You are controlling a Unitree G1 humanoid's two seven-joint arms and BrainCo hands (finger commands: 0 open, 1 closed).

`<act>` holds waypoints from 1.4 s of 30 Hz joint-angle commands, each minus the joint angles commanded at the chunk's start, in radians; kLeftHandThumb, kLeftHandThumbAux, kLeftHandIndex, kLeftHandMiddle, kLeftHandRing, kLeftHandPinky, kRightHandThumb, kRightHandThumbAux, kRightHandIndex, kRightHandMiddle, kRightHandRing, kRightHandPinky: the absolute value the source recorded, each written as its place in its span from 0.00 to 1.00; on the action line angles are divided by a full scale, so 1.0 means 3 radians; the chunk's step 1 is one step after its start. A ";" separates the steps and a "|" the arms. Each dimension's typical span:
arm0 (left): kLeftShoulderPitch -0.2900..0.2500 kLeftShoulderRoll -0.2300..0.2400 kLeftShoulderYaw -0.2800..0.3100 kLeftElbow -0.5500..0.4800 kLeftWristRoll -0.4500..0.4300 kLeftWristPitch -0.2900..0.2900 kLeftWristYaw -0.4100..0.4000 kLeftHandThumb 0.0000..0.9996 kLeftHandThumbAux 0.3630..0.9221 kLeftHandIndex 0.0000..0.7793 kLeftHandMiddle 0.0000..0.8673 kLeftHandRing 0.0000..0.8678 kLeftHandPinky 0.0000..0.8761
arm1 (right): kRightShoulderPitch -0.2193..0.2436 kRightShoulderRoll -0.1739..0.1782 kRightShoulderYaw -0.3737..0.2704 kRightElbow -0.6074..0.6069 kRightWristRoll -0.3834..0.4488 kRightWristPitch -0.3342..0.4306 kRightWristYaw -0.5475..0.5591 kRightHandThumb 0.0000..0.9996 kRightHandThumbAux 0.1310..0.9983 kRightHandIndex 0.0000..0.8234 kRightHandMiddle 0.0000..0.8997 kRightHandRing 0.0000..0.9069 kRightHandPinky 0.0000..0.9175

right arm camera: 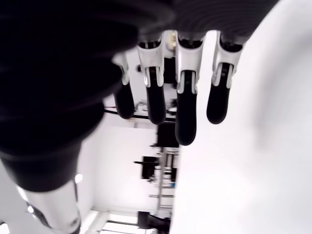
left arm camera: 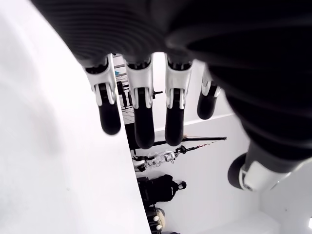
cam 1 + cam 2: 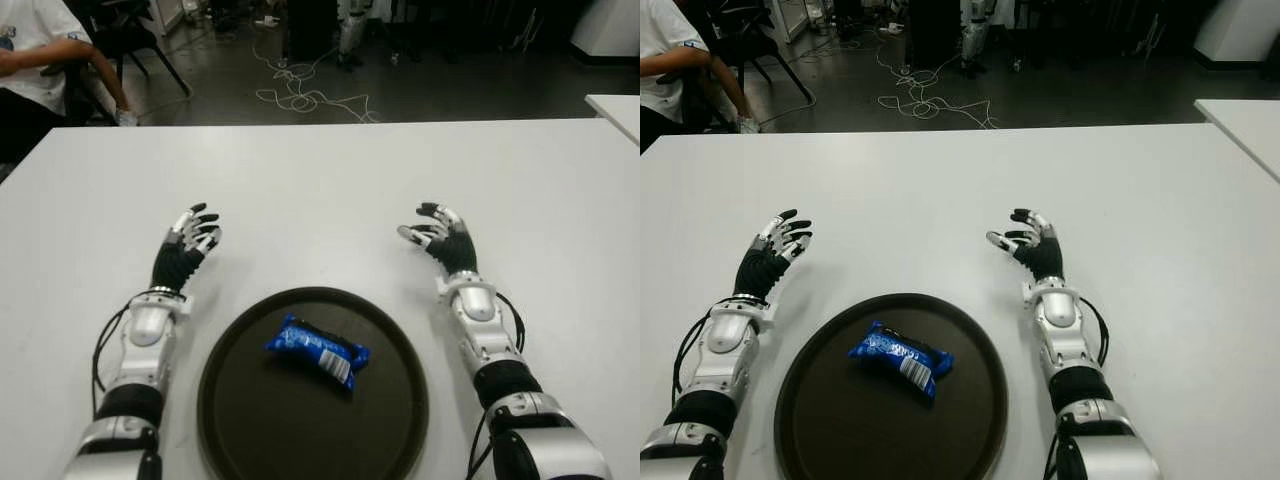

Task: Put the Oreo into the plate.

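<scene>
A blue Oreo packet (image 3: 317,351) lies flat inside the round dark plate (image 3: 245,420), a little above its middle. The plate sits on the white table near the front edge, between my two arms. My left hand (image 3: 194,233) shows to the left of the plate and beyond it, fingers spread and holding nothing. To the right of the plate and beyond it is my right hand (image 3: 436,230), also with its fingers spread and nothing in them. Both wrist views show straight fingers (image 2: 143,119) (image 1: 185,117) with only table and room behind.
The white table (image 3: 320,180) stretches far behind the hands. A second white table's corner (image 3: 615,108) shows at the far right. A seated person (image 3: 35,60) is at the far left beyond the table, and cables (image 3: 300,95) lie on the dark floor.
</scene>
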 joint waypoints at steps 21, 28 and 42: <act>0.0022 -0.0013 0.0006 -0.0015 -0.0016 0.0009 0.0035 0.10 0.39 0.17 0.27 0.25 0.22 | -0.0105 -0.0082 0.0024 0.0341 -0.0078 -0.0346 -0.0006 0.00 0.69 0.32 0.37 0.39 0.40; 0.0035 -0.0025 -0.0004 -0.0039 0.0016 -0.0033 0.0088 0.11 0.40 0.18 0.28 0.27 0.27 | -0.0111 -0.0079 -0.0017 0.0374 -0.0034 -0.0391 0.0015 0.00 0.71 0.31 0.36 0.39 0.41; 0.0012 -0.0044 -0.0007 0.0012 0.0001 -0.0018 0.0067 0.11 0.40 0.18 0.28 0.27 0.25 | -0.0131 -0.0095 -0.0051 0.0395 -0.0029 -0.0354 0.0025 0.00 0.73 0.32 0.37 0.39 0.41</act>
